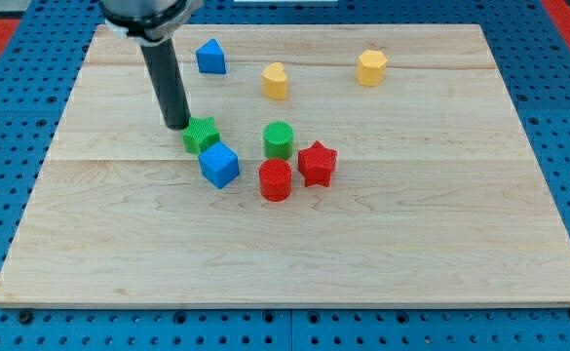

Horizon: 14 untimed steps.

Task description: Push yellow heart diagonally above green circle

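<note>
Tool first: it is only a straight dark rod with no jaws, so it cannot open or close and it holds nothing; my tip (178, 126) stands on the tabletop (431, 244) in the upper left part of the frame, just at the upper left side of the green star-like block (201, 135), touching it or almost touching, I cannot tell which.

Yellow heart (275, 80) lies in the upper middle of the frame, well apart from my tip. Green circle (279, 139) is directly below it, with a clear gap between them. So the heart is now nearly straight above the circle, not diagonal. In my judgement a good push should begin from one side of the heart, for example from its left, and move it sideways a little, while the tip stays away from the circle. To arrive there, the tip can go straight, without going around the blue block (210, 57) at the upper left.

Near the circle are the red star (317, 163), the red cylinder (276, 180) and the blue cube (219, 164). A yellow hexagon-like block (371, 67) sits at the upper right.

Rod comes down from the top edge and leans slightly to the right.
</note>
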Each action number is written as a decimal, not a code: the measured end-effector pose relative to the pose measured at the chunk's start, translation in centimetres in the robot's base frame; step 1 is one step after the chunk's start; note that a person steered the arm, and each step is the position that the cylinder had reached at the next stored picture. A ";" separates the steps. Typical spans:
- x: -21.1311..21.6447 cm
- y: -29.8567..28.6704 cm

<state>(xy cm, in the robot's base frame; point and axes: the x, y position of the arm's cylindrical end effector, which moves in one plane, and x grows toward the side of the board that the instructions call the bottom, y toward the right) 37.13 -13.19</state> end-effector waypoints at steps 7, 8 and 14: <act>-4.6 18.8; -2.9 16.2; -1.8 28.7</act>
<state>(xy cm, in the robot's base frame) 35.32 15.48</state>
